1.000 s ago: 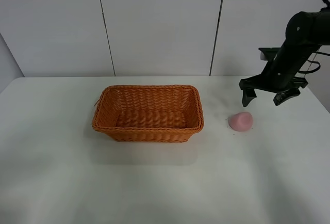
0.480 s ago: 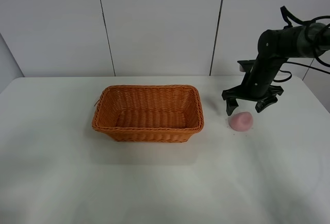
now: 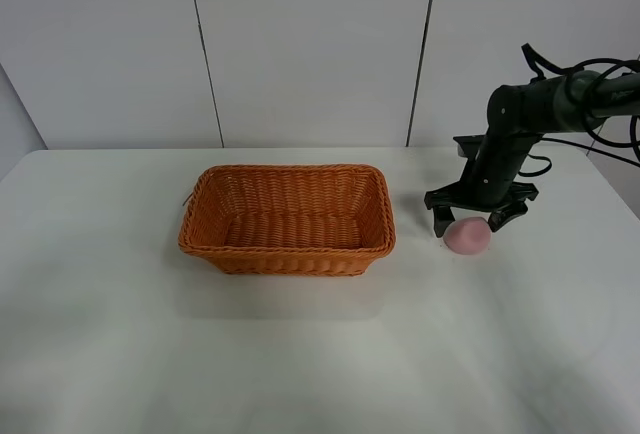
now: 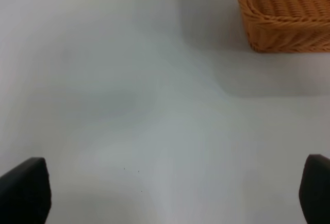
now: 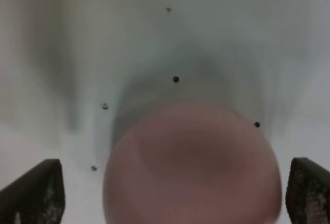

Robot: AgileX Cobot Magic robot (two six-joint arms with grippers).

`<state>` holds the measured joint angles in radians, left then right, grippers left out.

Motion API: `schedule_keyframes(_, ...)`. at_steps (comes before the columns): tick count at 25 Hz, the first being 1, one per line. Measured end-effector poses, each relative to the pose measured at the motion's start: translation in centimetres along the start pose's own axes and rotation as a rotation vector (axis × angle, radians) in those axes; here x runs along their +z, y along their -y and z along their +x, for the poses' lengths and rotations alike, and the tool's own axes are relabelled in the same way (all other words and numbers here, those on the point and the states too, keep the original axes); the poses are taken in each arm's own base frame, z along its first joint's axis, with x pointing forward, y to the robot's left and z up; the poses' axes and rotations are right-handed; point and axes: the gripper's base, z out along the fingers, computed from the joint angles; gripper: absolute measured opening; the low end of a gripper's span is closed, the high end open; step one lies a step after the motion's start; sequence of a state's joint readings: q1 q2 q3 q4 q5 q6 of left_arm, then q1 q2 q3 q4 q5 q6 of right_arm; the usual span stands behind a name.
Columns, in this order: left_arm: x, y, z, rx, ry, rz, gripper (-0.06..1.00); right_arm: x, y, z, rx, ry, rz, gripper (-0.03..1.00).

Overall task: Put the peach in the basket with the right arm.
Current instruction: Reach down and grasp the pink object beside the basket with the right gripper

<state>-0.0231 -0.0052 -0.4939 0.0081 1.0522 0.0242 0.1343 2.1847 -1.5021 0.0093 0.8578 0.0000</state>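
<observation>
The pale pink peach [image 3: 467, 236] lies on the white table right of the orange-brown wicker basket [image 3: 288, 218]. My right gripper [image 3: 468, 222] is open and has come down over the peach, its black fingers [image 3: 441, 218] standing either side of the fruit. In the right wrist view the peach [image 5: 192, 164] fills the space between the two fingertips [image 5: 33, 193], blurred and very close. My left gripper [image 4: 165, 190] is open over bare table, with a corner of the basket [image 4: 283, 12] ahead of it. The basket is empty.
The white table [image 3: 300, 354] stretches around the basket. A grey panelled wall [image 3: 310, 44] rises behind the table's far edge. Small dark specks [image 5: 176, 79] dot the table near the peach.
My right arm has swung left and down from the table's far right, bringing the open gripper over the peach. The peach and basket have stayed put.
</observation>
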Motion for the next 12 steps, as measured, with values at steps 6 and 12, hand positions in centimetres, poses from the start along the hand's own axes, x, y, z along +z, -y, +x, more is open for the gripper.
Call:
schedule_keyframes(6, 0.0, 0.0, 0.0, 0.0, 0.0, 0.0, 0.99, 1.03, 0.01, 0.11, 0.0, -0.021, 0.0, 0.63)
schedule_keyframes(12, 0.0, 0.0, 0.0, 0.0, 0.0, 0.0, 0.99, 1.03, 0.01, 0.04, 0.0, -0.013, 0.0, 0.36)
